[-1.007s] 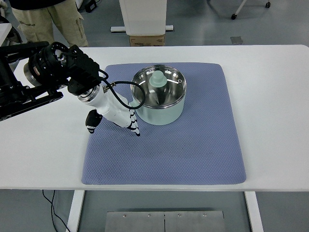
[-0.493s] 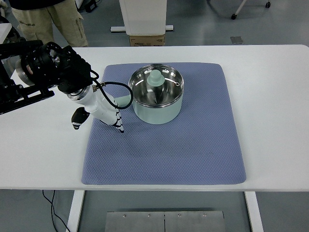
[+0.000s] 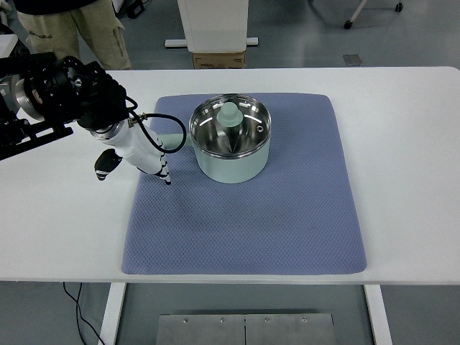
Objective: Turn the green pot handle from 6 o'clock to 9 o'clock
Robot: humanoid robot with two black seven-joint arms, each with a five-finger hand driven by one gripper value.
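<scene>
The pale green pot (image 3: 231, 164) with a steel inside stands on the back half of the blue-grey mat (image 3: 244, 223). A glass lid with a pale green knob covers it. Its handle (image 3: 173, 141) points left, toward 9 o'clock. My left hand (image 3: 147, 159) lies over the handle's outer end. Its white fingers (image 3: 162, 169) stretch toward the front right, and its black thumb (image 3: 103, 165) sticks out on the far side from the handle. I see no grasp around the handle. The right arm does not show.
The mat lies on a white table (image 3: 402, 144). My dark left forearm (image 3: 50, 97) reaches over the table's back left. Behind the table a person in khaki trousers (image 3: 72, 32) stands at the left, with a cardboard box (image 3: 218, 59) and a white stand further right.
My left hand has swept left and back. The pot has turned with it and shifted slightly left. The handle, hidden under the hand before, now shows pointing left.
</scene>
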